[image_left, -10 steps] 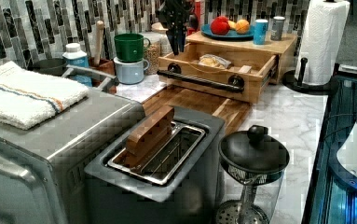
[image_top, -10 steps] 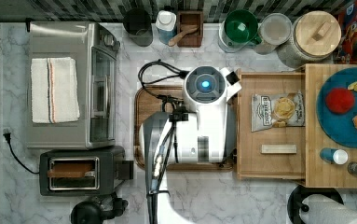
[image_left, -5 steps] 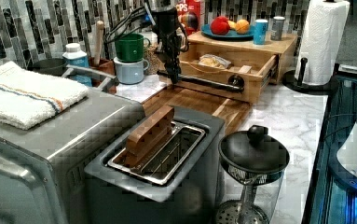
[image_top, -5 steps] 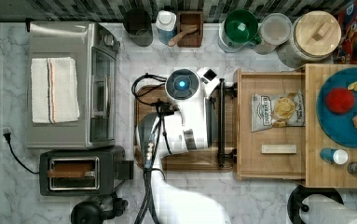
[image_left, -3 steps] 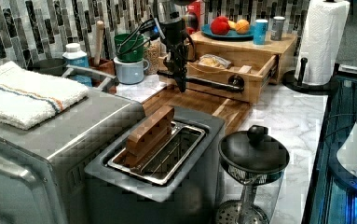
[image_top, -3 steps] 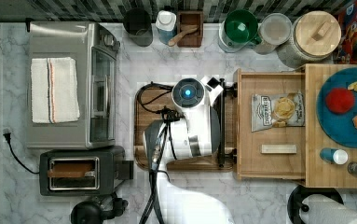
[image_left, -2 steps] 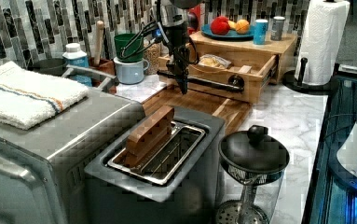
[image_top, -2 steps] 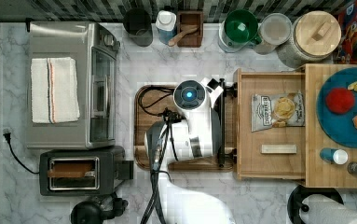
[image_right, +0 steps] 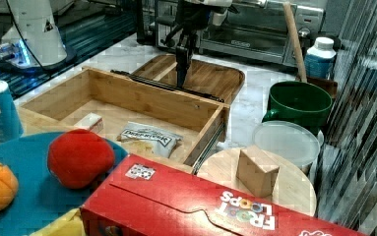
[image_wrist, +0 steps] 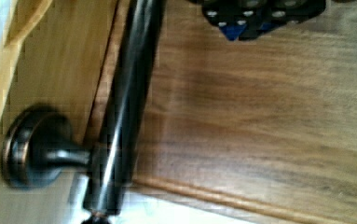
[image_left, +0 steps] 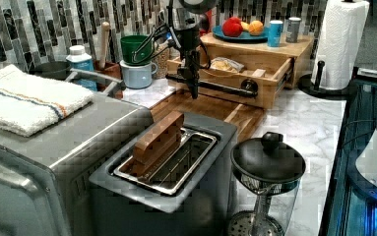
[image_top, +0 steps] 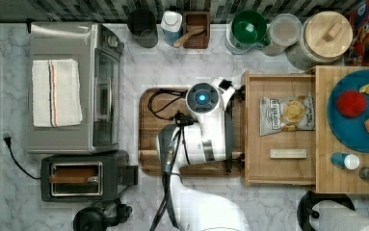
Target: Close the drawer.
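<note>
The drawer (image_top: 288, 171) stands pulled out toward the top view's left, holding a snack bag (image_top: 287, 113) and a small pale block (image_top: 288, 153). Its front wall (image_left: 225, 96) carries a dark metal handle bar (image_left: 215, 86). My gripper (image_left: 192, 91) points straight down, shut with nothing in it, right beside that bar on the side away from the drawer. In the right view the gripper (image_right: 180, 78) hangs just before the handle (image_right: 166, 83), over the cutting board. The wrist view has the bar (image_wrist: 125, 107) close by, and the fingertips (image_wrist: 260, 14) sit over darker wood.
A brown cutting board (image_top: 148, 130) lies under my arm. A toaster oven (image_top: 66, 86) and a toaster (image_top: 76, 179) stand at the top view's left, with cups and jars (image_top: 249, 29) along the back. A slab with a blue plate (image_top: 360, 130) covers the drawer housing.
Over the last second my arm has mainly come down, drifting only slightly to the top view's bottom, bringing the gripper close against the handle bar. The drawer has not visibly moved.
</note>
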Motion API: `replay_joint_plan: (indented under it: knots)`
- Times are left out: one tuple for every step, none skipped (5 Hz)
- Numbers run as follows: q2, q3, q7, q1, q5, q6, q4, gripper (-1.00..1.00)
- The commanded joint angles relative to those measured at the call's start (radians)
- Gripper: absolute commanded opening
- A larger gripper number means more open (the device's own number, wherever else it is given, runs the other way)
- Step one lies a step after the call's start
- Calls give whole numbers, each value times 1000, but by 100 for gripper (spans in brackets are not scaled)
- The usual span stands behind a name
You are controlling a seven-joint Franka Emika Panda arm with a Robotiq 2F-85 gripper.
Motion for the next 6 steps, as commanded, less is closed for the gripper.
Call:
replay_joint_plan:
  knots:
    - [5,-48,-187,-125,-4,13,72,-100]
    - [3,-53,-234,-175,12,25,78,-100]
    - [35,-70,-300,-227,17,15,124,-100]
    - [86,-85,-418,-302,47,18,183,-100]
    - [105,-159,-517,-297,103,17,219,-100]
    - [102,-169,-516,-347,100,2,246,-100]
